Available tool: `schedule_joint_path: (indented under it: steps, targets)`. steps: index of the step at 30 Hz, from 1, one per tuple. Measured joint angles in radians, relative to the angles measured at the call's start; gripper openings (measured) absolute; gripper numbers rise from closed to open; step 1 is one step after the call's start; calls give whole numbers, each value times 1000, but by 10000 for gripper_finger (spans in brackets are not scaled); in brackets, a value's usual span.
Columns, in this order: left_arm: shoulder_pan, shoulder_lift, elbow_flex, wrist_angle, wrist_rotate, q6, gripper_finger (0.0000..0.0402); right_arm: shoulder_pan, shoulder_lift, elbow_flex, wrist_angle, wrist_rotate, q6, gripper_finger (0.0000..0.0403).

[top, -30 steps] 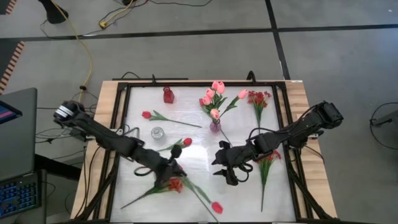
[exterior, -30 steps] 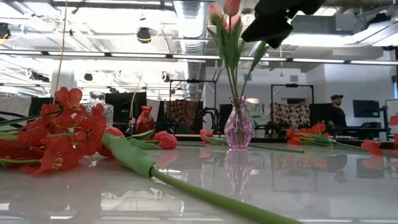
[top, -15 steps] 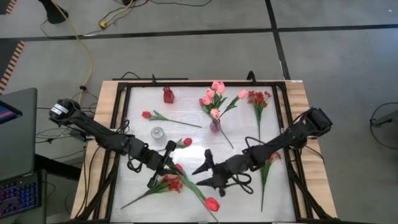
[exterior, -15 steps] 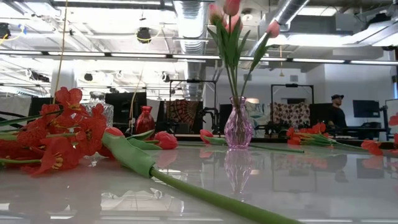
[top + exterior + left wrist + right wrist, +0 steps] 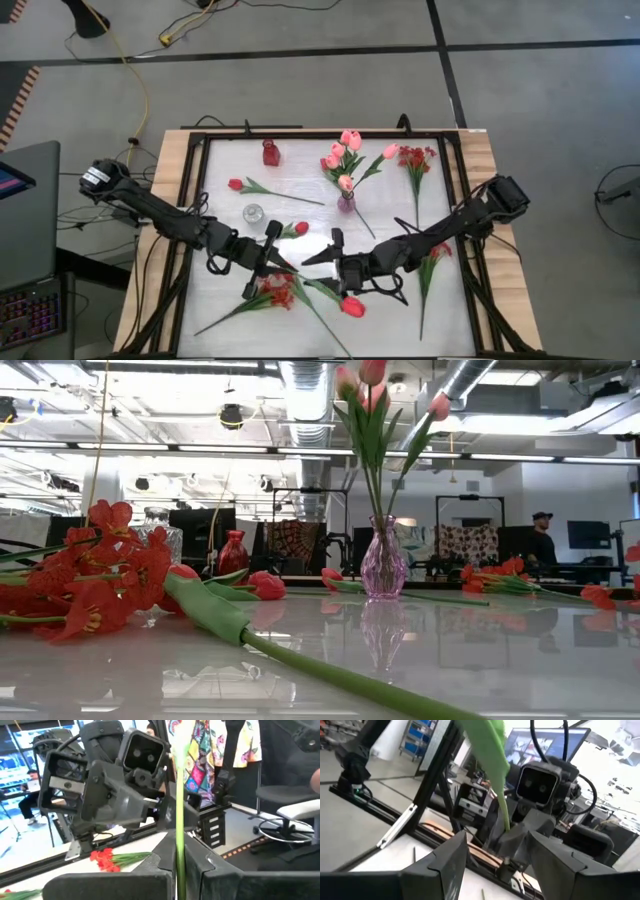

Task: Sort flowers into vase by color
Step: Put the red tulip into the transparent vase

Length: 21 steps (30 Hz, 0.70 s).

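While the left gripper (image 5: pixel 277 252) is clenched on the green stem of a red tulip (image 5: pixel 352 306) at lower centre of the high view, the right gripper (image 5: pixel 338 262) faces it with fingers spread about that stem, apparently to take it over. The bloom is already clear of the red spray (image 5: pixel 280 296) lying below it. Farther up, pink tulips (image 5: pixel 343 152) already stand in the purple vase (image 5: pixel 346 203); the red vase (image 5: pixel 270 152) at upper left holds no flower.

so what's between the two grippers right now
Only the red tulip's green stem: the left gripper is shut on it, and it reaches toward the open right gripper. Both wrist views show it.
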Motion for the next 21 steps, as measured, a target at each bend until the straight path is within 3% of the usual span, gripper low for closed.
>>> schedule_joint_path:
  steps: [10, 21]
  targets:
    - [5, 0, 0, -7, -36, 3, 0, 0, 0, 0, 74, -7, 7, 219]
    - [4, 0, 0, -7, -61, 3, 0, -1, 0, 0, 106, -8, 0, 113]
